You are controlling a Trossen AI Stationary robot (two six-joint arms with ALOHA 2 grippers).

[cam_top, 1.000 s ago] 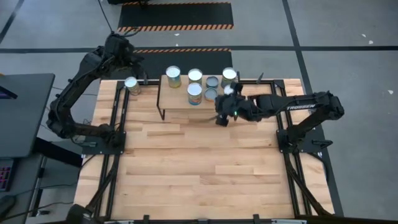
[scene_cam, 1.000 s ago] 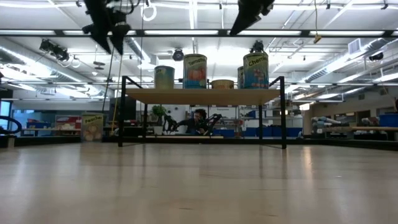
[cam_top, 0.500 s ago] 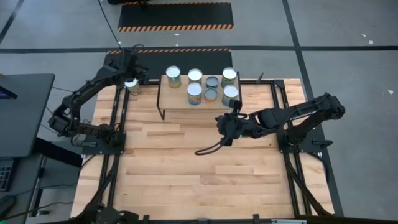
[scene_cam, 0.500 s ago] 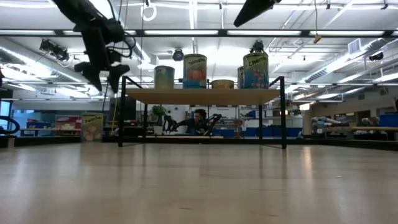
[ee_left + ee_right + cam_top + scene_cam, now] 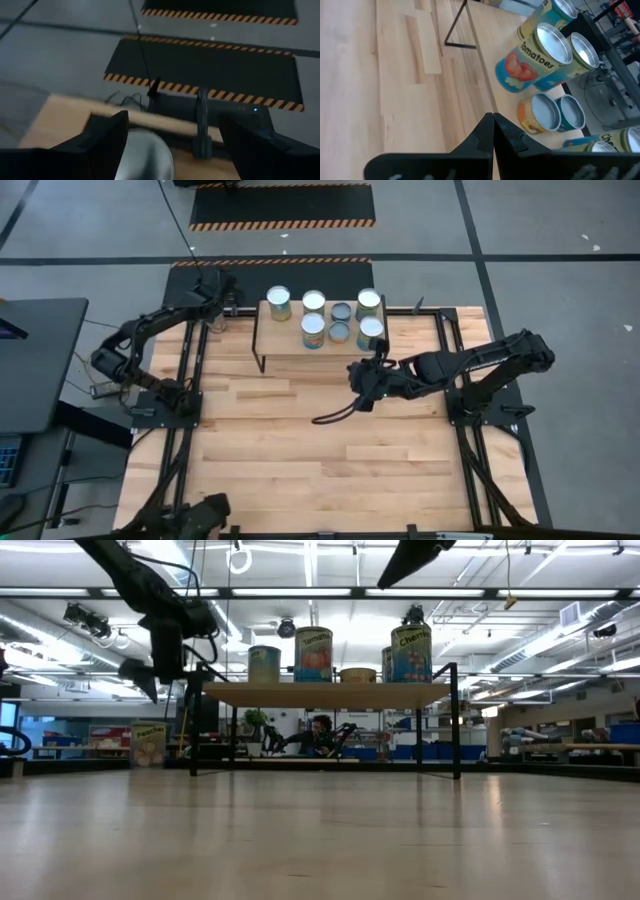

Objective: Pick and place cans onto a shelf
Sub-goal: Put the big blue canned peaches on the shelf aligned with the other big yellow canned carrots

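Note:
Seven cans stand upright on the shelf (image 5: 285, 348) at the table's far side, among them a tall "Tomatoes" can (image 5: 535, 60) and two low ones (image 5: 545, 115). One more silver-topped can (image 5: 147, 152) stands on the table left of the shelf (image 5: 150, 745). My left gripper (image 5: 175, 145) is open above this can, one finger on each side of its top; in the low view it (image 5: 160, 668) hangs clear above the can. My right gripper (image 5: 493, 132) is shut and empty, in front of the shelf's right end (image 5: 362, 378).
The table's black frame rails run along the left (image 5: 190, 370) and right (image 5: 450, 370) edges, next to both arms' bases. The shelf's black wire legs (image 5: 195, 720) stand close to the lone can. Open plank tabletop (image 5: 320, 460) lies toward the near edge.
My left gripper has come from beyond the table's far edge toward the lone can at the far left and has gone down over it. My right gripper has drawn back from the shelf's right end toward the near edge, then stayed still. The cans have not moved.

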